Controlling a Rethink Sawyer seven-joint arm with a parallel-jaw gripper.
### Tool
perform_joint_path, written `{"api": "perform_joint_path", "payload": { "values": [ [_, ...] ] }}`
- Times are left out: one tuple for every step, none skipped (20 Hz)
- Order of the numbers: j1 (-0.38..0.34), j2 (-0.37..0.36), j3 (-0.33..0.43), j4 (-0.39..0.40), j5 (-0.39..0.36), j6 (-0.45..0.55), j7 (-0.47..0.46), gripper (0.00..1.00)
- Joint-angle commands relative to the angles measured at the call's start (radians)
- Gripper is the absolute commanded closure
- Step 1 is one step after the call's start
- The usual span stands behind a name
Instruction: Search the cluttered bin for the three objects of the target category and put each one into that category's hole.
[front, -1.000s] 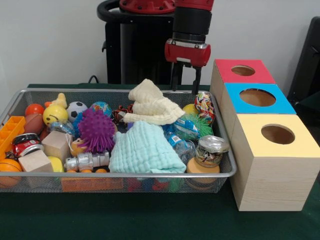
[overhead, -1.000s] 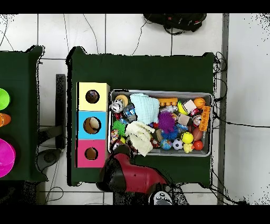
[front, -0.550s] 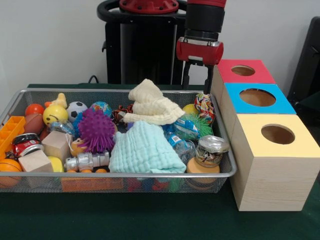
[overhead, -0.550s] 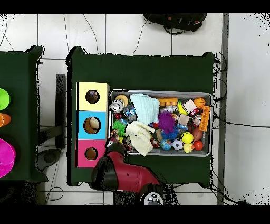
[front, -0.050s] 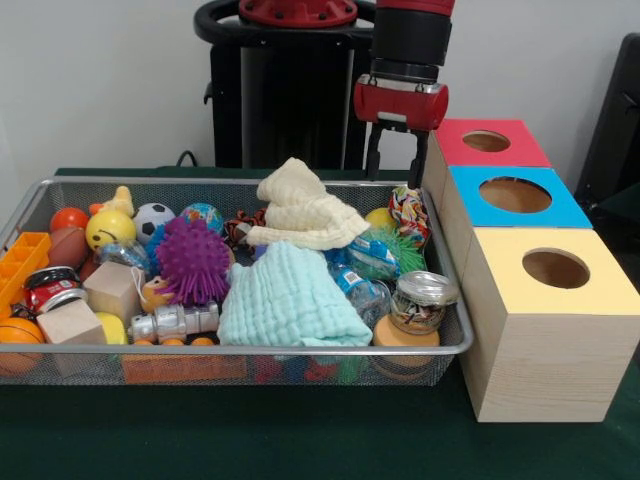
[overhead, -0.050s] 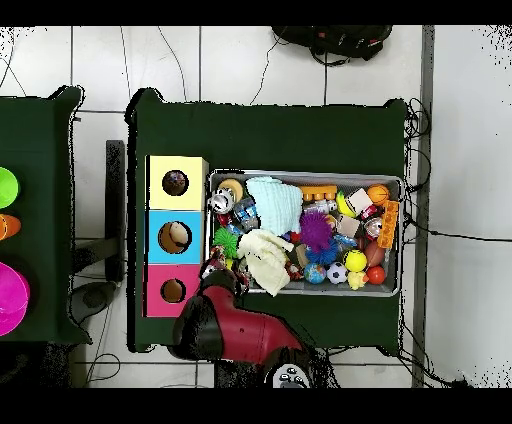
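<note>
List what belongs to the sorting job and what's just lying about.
Job: end effector, open; wire bin; red-topped box, blue-topped box, yellow-topped box, each with a hole.
Lying about: black bag on the floor; pink round thing, green round thing on the side table.

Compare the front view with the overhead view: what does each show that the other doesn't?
Only the front view shows that the hand above the bin's far corner beside the red box is open and empty, and side-on details like the jar and the wooden blocks.

Only the overhead view shows something pale lying inside the blue box's hole, the tiled floor, and a neighbouring table with green and pink items.

Both show the wire bin, the purple spiky ball, the mint cloth, the cream cloth and the yellow box.
</note>
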Motion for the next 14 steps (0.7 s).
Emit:
{"api": "perform_joint_path", "payload": {
  "values": [
    [0.003,0.074,0.074,-0.082,0.057,-0.016,0.183,0.00],
    [0.035,0.087,0.045,-0.093,0.077,-0.026,0.180,0.00],
    [0.063,0.103,0.025,-0.103,0.100,-0.034,0.181,0.00],
    [0.096,0.123,0.002,-0.113,0.131,-0.050,0.187,0.00],
    [0.119,0.142,-0.011,-0.125,0.156,-0.067,0.192,0.00],
    [0.131,0.158,-0.015,-0.134,0.173,-0.082,0.196,0.00],
    [0.139,0.170,-0.018,-0.143,0.186,-0.090,0.195,0.00],
    [0.144,0.180,-0.020,-0.150,0.194,-0.098,0.194,0.00],
    [0.149,0.190,-0.021,-0.157,0.202,-0.107,0.192,0.00],
    [0.142,0.203,-0.019,-0.163,0.195,-0.122,0.187,0.00],
    [0.135,0.215,-0.016,-0.170,0.188,-0.138,0.181,0.00],
    [0.130,0.227,-0.015,-0.176,0.184,-0.149,0.177,0.00],
    [0.135,0.236,-0.021,-0.179,0.188,-0.159,0.175,0.00],
    [0.136,0.239,-0.022,-0.179,0.190,-0.162,0.175,0.00]
  ]
}}
